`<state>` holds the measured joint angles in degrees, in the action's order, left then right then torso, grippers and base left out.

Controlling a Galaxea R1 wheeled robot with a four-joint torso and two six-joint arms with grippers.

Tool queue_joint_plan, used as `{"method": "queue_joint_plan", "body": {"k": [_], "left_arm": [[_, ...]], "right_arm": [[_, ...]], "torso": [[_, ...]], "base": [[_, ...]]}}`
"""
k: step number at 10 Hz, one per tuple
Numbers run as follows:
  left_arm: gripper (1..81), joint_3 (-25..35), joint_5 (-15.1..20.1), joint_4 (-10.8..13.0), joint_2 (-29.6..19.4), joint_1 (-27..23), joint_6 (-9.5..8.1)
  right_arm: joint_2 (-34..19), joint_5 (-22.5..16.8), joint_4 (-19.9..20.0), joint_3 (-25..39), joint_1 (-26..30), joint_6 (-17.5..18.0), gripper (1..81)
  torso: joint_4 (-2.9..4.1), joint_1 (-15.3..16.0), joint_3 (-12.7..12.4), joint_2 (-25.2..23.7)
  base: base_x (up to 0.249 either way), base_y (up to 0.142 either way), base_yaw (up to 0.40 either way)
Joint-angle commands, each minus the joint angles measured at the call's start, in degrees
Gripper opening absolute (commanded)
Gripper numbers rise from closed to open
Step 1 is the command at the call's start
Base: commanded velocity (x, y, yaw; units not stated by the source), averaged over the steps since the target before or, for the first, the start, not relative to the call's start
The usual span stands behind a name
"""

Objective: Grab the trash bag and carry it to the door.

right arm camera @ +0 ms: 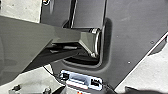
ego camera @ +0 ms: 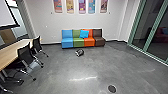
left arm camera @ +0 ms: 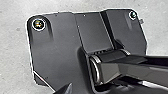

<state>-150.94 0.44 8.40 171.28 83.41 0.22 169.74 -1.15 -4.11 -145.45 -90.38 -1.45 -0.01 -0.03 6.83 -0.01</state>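
Head view, dark bundle (ego camera: 79, 52) on grey floor (ego camera: 58, 68) near multicoloured sofa (ego camera: 78, 42), spread or pinching, cannot tell on either side

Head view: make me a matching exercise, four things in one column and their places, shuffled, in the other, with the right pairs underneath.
Things
1. Bright blue square cushion
2. Dark round disc
3. Tall colourful panels
4. Pale wooden table

Places
A. On the white wall, above the sofa
B. Beside the black office chairs
C. Against the backrests of the blue, green, orange and brown sofa
D. On the grey floor, away from the sofa and in the open

Pairs: 1-C, 2-D, 3-A, 4-B
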Motion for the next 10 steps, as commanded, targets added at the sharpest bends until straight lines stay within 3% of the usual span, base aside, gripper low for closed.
{"method": "queue_joint_plan", "body": {"k": [1,10], "left_arm": [[81.1,0.1,3.1,0.0,-0.1,-2.8,0.48],[81.1,0.5,3.1,0.0,0.4,-2.8,0.48]], "right_arm": [[0.0,-3.3,-0.5,0.2,1.8,-0.2,81.1],[-0.4,-1.2,-0.4,0.1,0.3,-0.2,81.1]], "torso": [[0.00,0.0,0.0,0.0],[0.00,0.1,0.0,0.0]], "base": [[0.094,0.000,0.000],[0.134,0.000,0.000]]}}
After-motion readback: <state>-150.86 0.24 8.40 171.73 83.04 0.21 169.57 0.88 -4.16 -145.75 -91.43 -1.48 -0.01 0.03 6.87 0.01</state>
